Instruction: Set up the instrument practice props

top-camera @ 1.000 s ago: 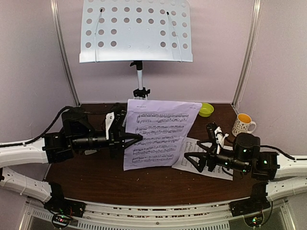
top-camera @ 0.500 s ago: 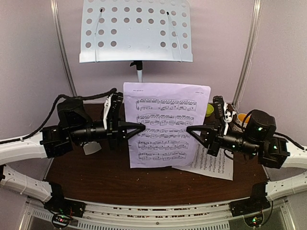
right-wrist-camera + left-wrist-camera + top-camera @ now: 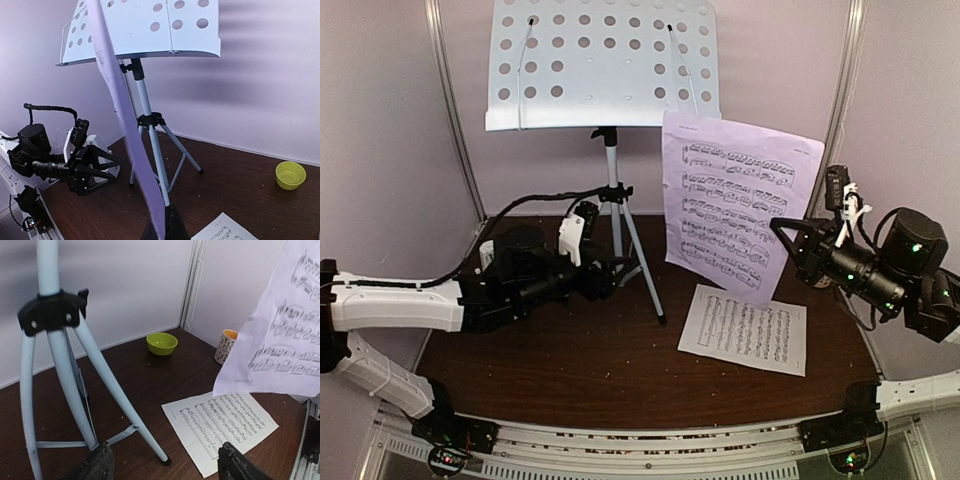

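**While 1 music page hangs in a clamp, its twin lies flat on the table**

Seen from above, the right gripper [image 3: 782, 230] is pinched together on the right edge of the raised sheet [image 3: 732, 200]. It holds the page upright in the air just right of the music stand [image 3: 600, 65]. In that view the page's upper left corner overlaps the lower right corner of the stand's perforated desk.

From the right wrist the same page shows only edge-on. It is a thin lilac strip running down into the dark fingers [image 3: 175, 227], which the bottom of the frame cuts off.

The second sheet [image 3: 744, 328] lies flat on the brown table [image 3: 570, 370], below the raised one and right of the tripod [image 3: 625, 240].

The left gripper [image 3: 608, 268] sits low over the table just left of the tripod legs. Its jaws stand well apart with nothing between them. Its wrist view shows only the 2 fingertips [image 3: 95, 467], cropped by the lower edge.

A yellow-green bowl [image 3: 161, 343] and a patterned mug [image 3: 226, 346] sit at the far right of the table. From above, the raised page hides the bowl, and the mug is hard to make out behind the right arm. The stand's top edge runs out of the overhead frame.
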{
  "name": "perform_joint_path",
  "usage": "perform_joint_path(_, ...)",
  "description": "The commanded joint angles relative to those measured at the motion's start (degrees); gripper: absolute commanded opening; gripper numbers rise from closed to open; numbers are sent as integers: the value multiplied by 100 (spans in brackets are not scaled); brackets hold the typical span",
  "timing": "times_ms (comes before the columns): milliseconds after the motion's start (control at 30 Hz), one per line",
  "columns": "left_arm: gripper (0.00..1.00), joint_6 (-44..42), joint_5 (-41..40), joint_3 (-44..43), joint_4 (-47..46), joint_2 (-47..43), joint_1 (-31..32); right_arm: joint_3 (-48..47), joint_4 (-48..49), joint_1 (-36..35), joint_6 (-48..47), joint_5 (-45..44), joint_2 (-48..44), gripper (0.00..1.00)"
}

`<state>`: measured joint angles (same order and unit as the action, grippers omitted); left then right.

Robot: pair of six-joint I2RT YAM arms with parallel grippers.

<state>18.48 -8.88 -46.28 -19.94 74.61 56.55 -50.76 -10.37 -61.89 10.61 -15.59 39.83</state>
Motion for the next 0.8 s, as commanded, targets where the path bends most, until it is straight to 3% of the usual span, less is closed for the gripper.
perform_joint_path(0, 73, 534, -355, -133, -1049, 912, -30, -73, -539, 86, -99, -636, -190, 0)
perform_joint_path(200, 70, 1087, -43, -148, -2462, 1988, -364, 72, -624, 123, -26, -690, -388, 0)
perform_joint_path(367, 69, 1136, -19, -271, -3061, 2481, -506, 152, -655, 142, 18, -654, -466, 0)
perform_joint_path(767, 56, 1417, 316, -1106, -3115, 3215, -775, 268, -551, 149, 20, -653, -645, 0)
